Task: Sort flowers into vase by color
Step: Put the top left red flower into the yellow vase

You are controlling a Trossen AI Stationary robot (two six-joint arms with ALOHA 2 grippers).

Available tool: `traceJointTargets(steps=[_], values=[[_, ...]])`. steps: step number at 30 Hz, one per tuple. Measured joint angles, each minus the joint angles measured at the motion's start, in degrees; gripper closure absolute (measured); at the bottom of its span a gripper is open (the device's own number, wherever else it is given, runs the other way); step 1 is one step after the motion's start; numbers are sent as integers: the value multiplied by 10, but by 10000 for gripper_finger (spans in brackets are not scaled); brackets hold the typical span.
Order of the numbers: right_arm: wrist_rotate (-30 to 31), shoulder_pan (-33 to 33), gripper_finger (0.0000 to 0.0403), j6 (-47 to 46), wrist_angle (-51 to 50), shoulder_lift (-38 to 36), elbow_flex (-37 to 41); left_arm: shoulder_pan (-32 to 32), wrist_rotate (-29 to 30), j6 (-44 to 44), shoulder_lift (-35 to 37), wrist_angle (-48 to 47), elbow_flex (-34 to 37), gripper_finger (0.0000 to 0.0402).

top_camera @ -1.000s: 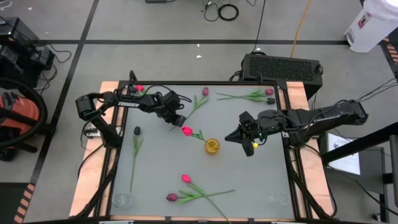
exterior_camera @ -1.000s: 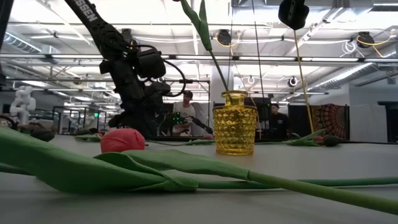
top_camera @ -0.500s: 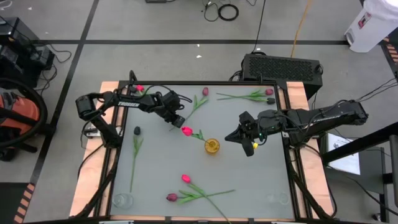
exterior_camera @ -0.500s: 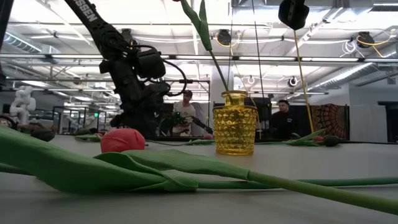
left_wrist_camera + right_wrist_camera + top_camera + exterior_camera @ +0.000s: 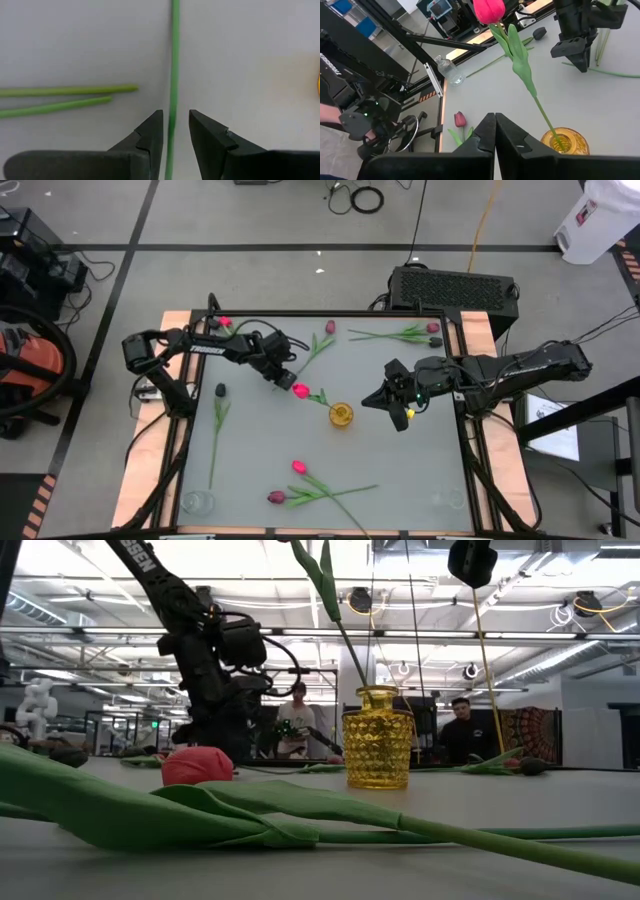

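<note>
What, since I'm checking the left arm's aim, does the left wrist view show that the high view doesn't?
Only the left wrist view: a green stem running between the left gripper's open fingers. Only the high view: the right gripper near the yellow vase, and tulip heads scattered about. Both: the left gripper over the grey table.

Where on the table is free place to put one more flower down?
Bare patch: between the yellow vase and the flowers at the near edge. Crowded: around the left gripper and vase; the right gripper hovers beside it.
</note>
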State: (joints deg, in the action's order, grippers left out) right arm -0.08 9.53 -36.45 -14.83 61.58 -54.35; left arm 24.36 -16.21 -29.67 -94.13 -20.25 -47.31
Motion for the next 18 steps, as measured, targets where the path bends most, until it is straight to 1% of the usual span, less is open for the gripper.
traceJointTargets(steps=[5, 18], values=[[0, 0, 403, 0, 0, 0, 0, -9, 2, 0, 0, 0, 0, 301], [0, 0, 403, -4, 0, 0, 0, -9, 4, 0, 0, -1, 0, 301]])
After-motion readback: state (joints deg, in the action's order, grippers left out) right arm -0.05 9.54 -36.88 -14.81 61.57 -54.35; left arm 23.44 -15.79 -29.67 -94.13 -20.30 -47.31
